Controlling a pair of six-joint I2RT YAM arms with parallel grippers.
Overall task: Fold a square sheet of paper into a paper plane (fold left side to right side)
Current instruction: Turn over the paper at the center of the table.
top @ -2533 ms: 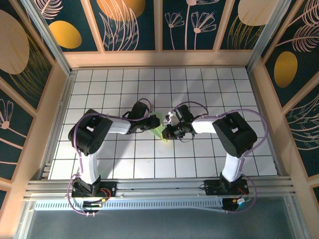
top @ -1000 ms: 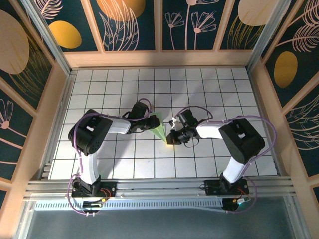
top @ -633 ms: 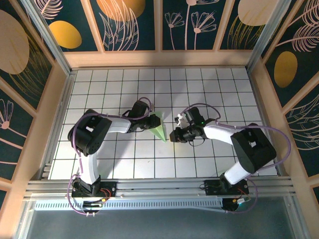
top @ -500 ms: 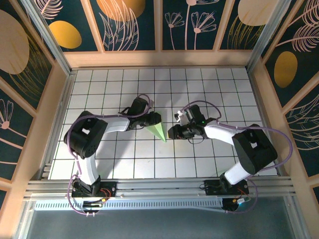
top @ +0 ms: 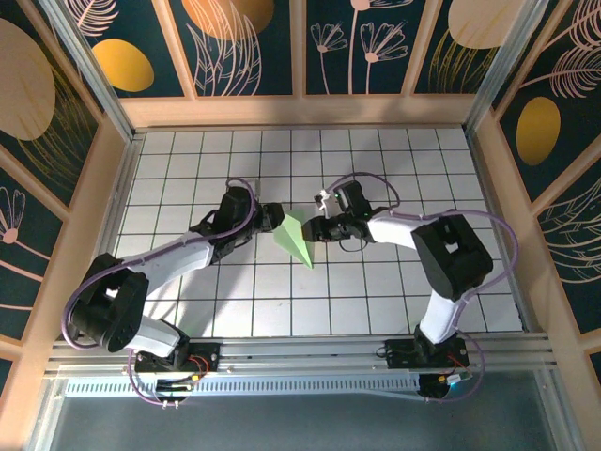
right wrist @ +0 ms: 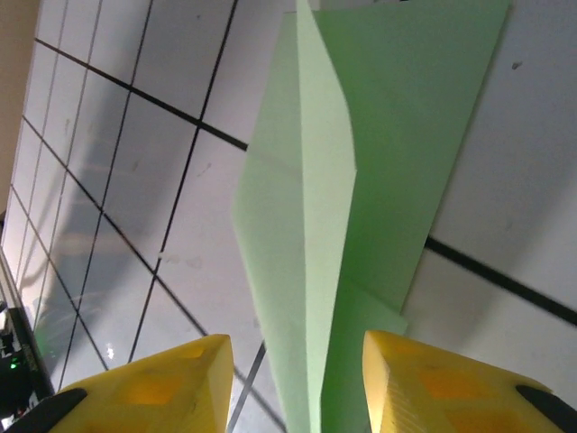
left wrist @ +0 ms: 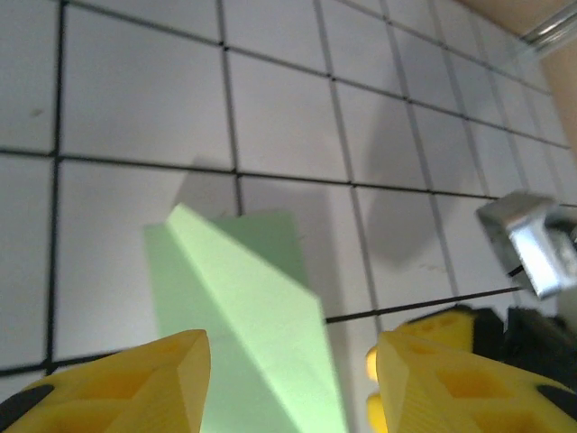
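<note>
Left tool (top: 273,218) and right tool (top: 313,231) flank paper plane (top: 295,239).

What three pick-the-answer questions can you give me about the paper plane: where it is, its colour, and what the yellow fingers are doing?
1. Where is the paper plane?
A. On the table, between the left gripper and the right gripper
B. On the wall
C. On an arm's base

2. What colour is it?
A. Red
B. Light green
C. Blue

3. How is the left gripper?
A. Shut on the plane
B. Open, holding nothing
C. Shut on a pen

Answers:
1 A, it lies flat on the table between them.
2 B, it looks pale green in each view.
3 B, its jaws stand apart above the paper.
</note>
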